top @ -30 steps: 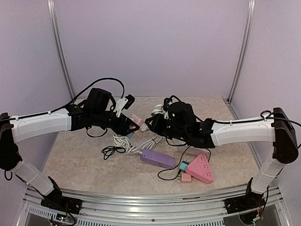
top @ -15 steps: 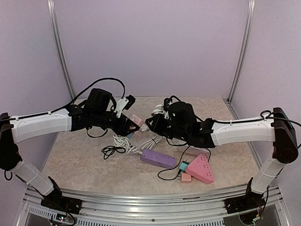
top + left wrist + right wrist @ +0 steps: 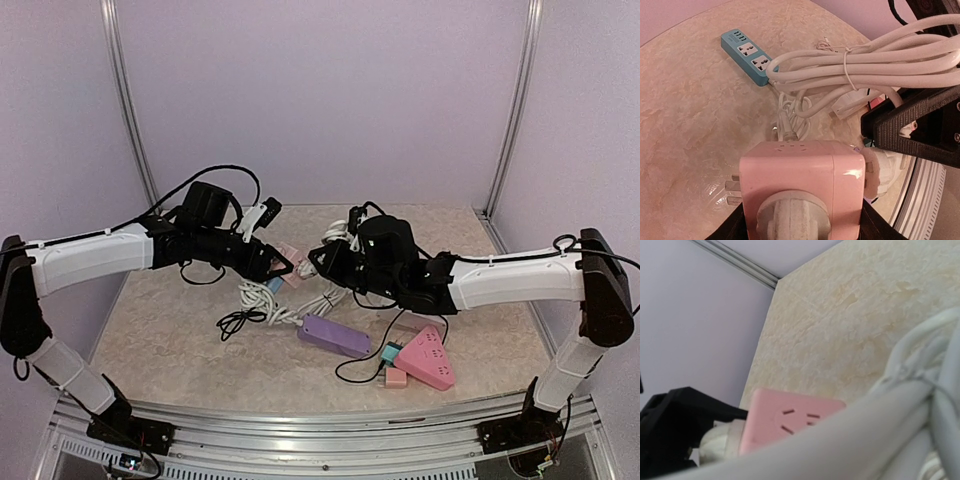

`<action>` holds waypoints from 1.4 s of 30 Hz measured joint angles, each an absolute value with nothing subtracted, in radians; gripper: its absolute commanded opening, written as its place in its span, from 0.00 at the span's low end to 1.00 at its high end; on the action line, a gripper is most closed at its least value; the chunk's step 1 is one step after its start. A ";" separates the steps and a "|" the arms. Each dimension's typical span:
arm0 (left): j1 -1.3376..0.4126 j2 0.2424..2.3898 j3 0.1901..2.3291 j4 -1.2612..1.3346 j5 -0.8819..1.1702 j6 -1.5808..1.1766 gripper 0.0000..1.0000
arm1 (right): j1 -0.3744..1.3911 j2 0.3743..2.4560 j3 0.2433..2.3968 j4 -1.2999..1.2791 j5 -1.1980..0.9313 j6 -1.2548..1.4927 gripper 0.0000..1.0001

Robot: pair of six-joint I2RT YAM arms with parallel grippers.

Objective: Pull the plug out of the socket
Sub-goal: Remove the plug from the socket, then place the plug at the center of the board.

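Note:
A pink cube socket (image 3: 800, 175) fills the bottom of the left wrist view, and my left gripper (image 3: 800, 227) is shut on its two sides. Its dark fingers (image 3: 732, 231) show at the lower corners. A white plug (image 3: 882, 170) sits at the cube's right face with a thin gap and a prong showing between them. My right gripper (image 3: 318, 262) is shut on that plug, its black finger (image 3: 915, 132) just above it. From above, the socket (image 3: 291, 263) hangs between both grippers over the table. In the right wrist view the socket (image 3: 790, 420) is partly hidden by white cable.
A bundled white cable (image 3: 865, 57) trails from the plug. A blue power strip (image 3: 747, 52) lies beyond it. Nearer the front lie a purple power strip (image 3: 335, 337), a pink triangular strip (image 3: 425, 357), two small cube adapters (image 3: 392, 365) and a black cord (image 3: 235, 320).
The left arm's wrist has shifted slightly, leaving the pink socket about where it was. The right arm has stayed in place.

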State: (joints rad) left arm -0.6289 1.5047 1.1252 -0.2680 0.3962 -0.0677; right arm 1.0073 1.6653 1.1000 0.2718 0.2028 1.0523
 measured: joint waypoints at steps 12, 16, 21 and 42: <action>-0.611 1.518 1.140 -0.263 0.445 -0.104 0.00 | 1.010 1.644 1.097 0.262 0.225 1.030 0.00; -0.608 1.529 1.154 -0.240 0.491 -0.126 0.00 | 1.014 1.602 1.094 0.226 0.252 0.999 0.00; -0.608 1.542 1.172 -0.191 0.562 -0.152 0.00 | 1.021 1.530 1.080 0.187 0.289 0.955 0.00; -0.446 1.545 1.150 -0.308 0.371 -0.175 0.00 | 0.937 1.375 0.999 0.048 0.513 0.883 0.00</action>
